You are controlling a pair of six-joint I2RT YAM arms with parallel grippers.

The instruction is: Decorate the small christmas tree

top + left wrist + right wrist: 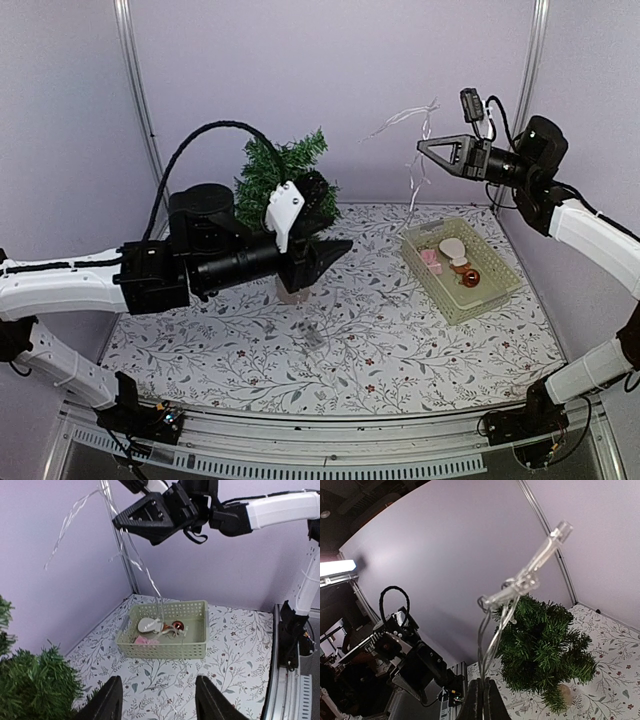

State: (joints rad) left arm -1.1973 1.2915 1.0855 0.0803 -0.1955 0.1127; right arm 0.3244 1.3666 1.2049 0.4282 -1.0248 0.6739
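Tree (280, 170) shown upright on table (350, 350), rear left of centre, just behind left gripper (335, 250), fingers parted and empty, well apart from right gripper (425, 148), clamped on clear strand (412, 190) trailing into basket (437, 292), branches dark green and bristly, pale base partly hidden

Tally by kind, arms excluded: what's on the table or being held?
small christmas tree: 1
green basket: 1
ornaments in the basket: 3 visible
clear wire strand, held up: 1
Total: 6
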